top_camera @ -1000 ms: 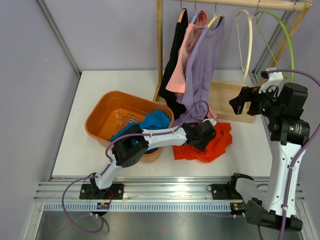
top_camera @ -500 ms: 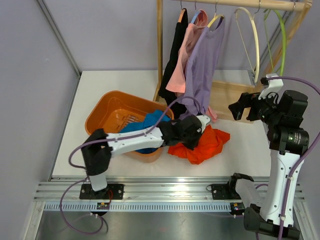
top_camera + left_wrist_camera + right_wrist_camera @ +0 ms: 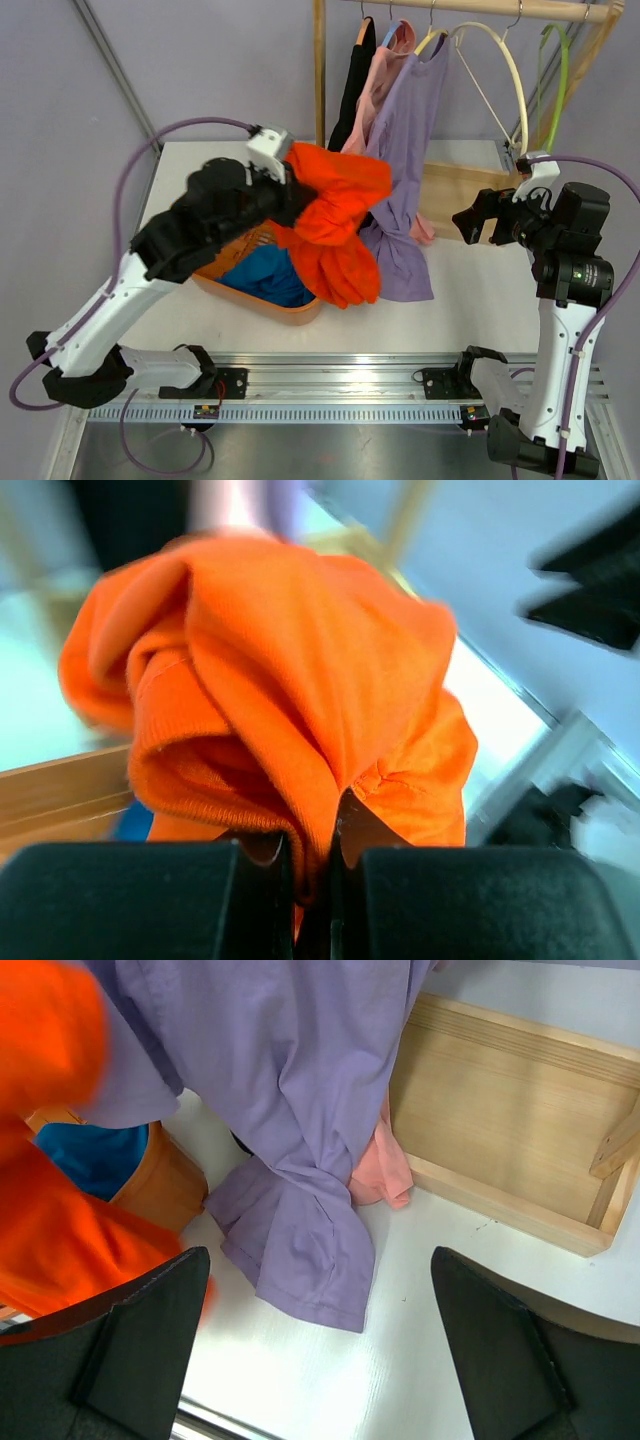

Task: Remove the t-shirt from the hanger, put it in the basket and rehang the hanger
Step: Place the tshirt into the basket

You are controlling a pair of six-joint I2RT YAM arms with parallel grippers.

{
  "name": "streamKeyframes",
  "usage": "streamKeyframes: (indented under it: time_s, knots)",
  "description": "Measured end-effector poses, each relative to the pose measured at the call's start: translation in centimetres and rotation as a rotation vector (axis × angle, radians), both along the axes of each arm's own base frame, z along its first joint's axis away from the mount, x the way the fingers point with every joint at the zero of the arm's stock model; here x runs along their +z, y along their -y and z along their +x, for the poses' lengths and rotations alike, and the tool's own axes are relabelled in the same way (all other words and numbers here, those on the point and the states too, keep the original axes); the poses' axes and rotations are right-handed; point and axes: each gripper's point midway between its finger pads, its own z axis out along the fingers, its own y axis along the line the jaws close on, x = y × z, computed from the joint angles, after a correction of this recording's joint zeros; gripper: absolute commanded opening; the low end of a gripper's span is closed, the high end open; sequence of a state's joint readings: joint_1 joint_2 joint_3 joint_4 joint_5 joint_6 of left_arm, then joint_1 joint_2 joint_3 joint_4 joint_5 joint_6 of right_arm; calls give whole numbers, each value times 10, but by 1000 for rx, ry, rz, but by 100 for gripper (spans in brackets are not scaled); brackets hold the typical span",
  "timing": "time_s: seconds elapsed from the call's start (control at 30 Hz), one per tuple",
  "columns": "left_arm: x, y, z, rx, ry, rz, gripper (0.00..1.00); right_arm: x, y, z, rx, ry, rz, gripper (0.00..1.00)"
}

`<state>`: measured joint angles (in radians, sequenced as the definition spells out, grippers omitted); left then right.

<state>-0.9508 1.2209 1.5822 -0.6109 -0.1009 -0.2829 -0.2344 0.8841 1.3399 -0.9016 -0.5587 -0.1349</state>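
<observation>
Top view first: the left gripper (image 3: 288, 198) is up above the orange basket (image 3: 262, 301), clenched on a bunched-up orange t-shirt (image 3: 340, 225). So the shirt is off any hanger, dangling in the air over the basket's right rim, with a blue garment (image 3: 262, 274) lying inside the basket under it. Right of the basket, a purple shirt (image 3: 408, 140), a pink one (image 3: 372, 100) and a black one (image 3: 352, 95) hang on the wooden rack (image 3: 320, 90), and further right of that there's a bare cream hanger (image 3: 512, 80) and a green hanger (image 3: 549, 60). The right gripper (image 3: 472, 216) floats well to the right of the basket, with nothing in it. Left wrist view: pretty blurry, but the two black fingers (image 3: 130, 895) are pinched nearly together on a fold of the orange cloth, which fills most of the view. Right wrist view: both fingers (image 3: 140, 1345) are spread wide with nothing between them, looking down at the purple shirt's hem beside the basket. The pink hem peeks out behind it, next to the rack's wooden base (image 3: 500, 1150).
</observation>
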Motion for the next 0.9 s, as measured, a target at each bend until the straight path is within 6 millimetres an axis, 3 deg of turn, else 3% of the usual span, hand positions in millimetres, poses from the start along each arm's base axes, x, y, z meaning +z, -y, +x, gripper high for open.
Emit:
streamKeyframes:
  time_s: [0.13,0.3,0.4,0.5,0.57,0.67,0.77,0.9]
  knots:
    - [43,-71,21,198,81,15,0,-1,-2,0,13,0,7,99]
    - [83,-139,32,391,182,80,0,-3,-5,1,31,1,16,100]
    - [92,-169,39,490,212,128,0,-4,-5,1,33,-3,18,99]
    - [87,-188,49,565,211,182,0,-6,-5,2,33,-8,20,99]
    - [77,-193,57,586,193,210,0,-7,-5,2,34,-10,20,99]
    - [38,-194,76,584,114,246,0,-6,-7,2,45,-9,24,99]
    - [-26,-184,92,532,-32,275,0,-6,-13,-1,92,-1,22,99]
    - [-113,-162,90,435,-239,298,0,-7,-26,-11,188,0,26,100]
